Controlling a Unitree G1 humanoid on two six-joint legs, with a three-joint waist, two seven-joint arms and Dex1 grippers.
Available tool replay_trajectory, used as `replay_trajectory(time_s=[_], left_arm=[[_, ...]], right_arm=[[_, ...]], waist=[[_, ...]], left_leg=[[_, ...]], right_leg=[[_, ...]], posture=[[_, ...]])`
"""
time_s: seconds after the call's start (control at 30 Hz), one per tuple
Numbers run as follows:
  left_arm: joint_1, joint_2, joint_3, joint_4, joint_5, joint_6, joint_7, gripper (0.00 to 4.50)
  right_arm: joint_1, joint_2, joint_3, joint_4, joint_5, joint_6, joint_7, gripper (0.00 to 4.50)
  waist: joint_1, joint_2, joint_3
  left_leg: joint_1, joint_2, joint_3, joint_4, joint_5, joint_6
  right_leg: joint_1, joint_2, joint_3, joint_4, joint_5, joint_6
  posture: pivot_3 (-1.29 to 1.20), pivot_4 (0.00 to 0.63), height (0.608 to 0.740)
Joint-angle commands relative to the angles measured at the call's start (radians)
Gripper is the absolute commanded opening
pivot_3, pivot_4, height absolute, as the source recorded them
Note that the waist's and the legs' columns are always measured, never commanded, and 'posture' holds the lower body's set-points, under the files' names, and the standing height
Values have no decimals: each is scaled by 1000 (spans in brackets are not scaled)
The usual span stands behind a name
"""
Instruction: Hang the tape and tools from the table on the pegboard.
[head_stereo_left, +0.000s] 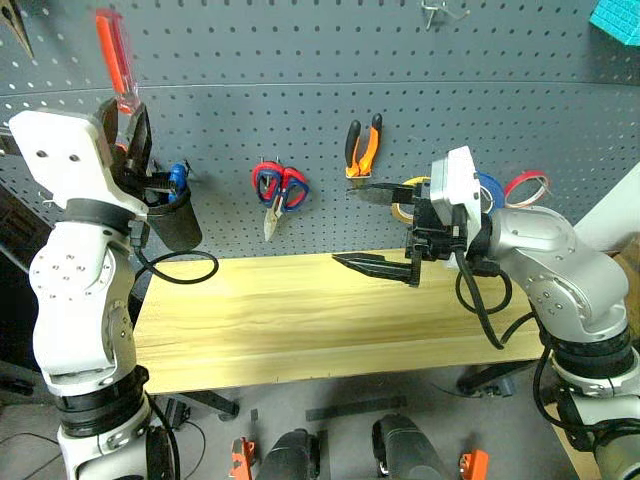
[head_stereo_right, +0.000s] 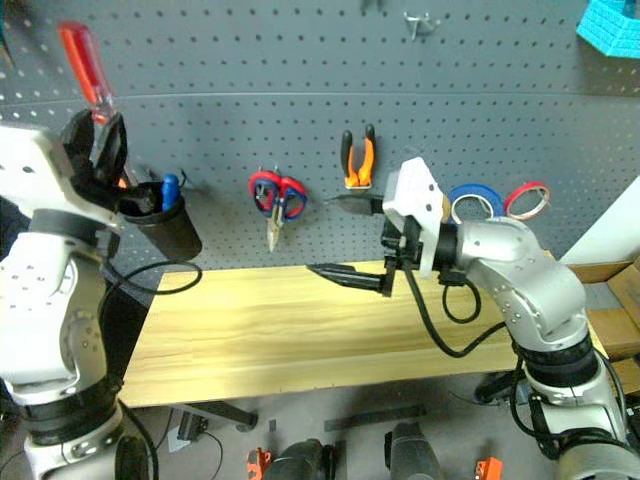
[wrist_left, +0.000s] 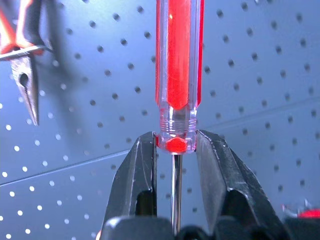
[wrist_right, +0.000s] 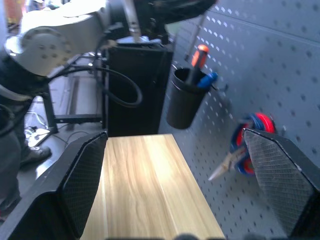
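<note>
One tool is in hand at this moment: the left end effector (head_stereo_left: 128, 135) is clamped on the red-handled screwdriver (head_stereo_left: 114, 55), gripping it at the base of the handle where the metal shaft begins, as the left wrist view shows. The long axis of the screwdriver stands almost upright, handle up and tilted a little toward the left, the shaft pointing down between the fingers. It is held in front of the pegboard (head_stereo_left: 300, 80), above the black cup holder (head_stereo_left: 172, 218) that hangs at the left part of the board over the left end of the desk (head_stereo_left: 300, 310). This cup already holds an orange-handled screwdriver (wrist_right: 196, 60) and a blue-handled thing beside it. I judge that the coming move is to lower the shaft into this cup, so the tip must come over the cup mouth, which lies below and slightly to the right of the end effector; the left arm is clearly the nearer one. The right end effector (head_stereo_left: 378, 228) has its jaws spread wide and holds nothing, hovering over the back edge of the desk near the right side. Red-handled scissors (head_stereo_left: 276, 192), pliers (head_stereo_left: 362, 148) and rolls of tape (head_stereo_left: 505, 188) hang on the board. The desk top gives free room.
</note>
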Motion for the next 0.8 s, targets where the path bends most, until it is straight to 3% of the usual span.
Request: replay_trajectory(time_s=[0.03,0.2,0.43,0.77,0.8], left_arm=[[1,-5,14,81,23,-84,13,789],[-11,-21,20,274,43,-198,37,789],[-28,-47,-8,391,50,-295,53,789],[-2,-101,23,364,-1,-268,97,4277],[-5,-104,26,344,-13,-255,103,4455]], right_arm=[[-39,11,4,20,-19,-45,30,4500],[-61,29,14,42,-38,-51,41,4500],[-63,37,14,62,-48,-65,58,4500],[-47,27,8,38,-49,-50,67,4500],[-49,24,5,30,-45,-41,62,4500]], waist=[[0,0,-10],[2,-1,-25],[0,-5,-31],[-4,-5,-41],[-4,-5,-45]], left_leg=[[1,0,0,0,0,0],[3,0,0,0,1,-2],[5,0,-2,1,1,-2],[5,0,-2,1,2,-3],[6,0,-2,1,2,-3]], right_leg=[[0,0,0,0,0,0],[3,1,1,1,1,-1],[6,2,1,0,3,-1],[6,2,1,1,3,-1],[6,2,1,1,3,-1]], posture=[[-71,65,740],[-83,61,740],[-110,58,740],[-119,51,740],[-121,49,740]])
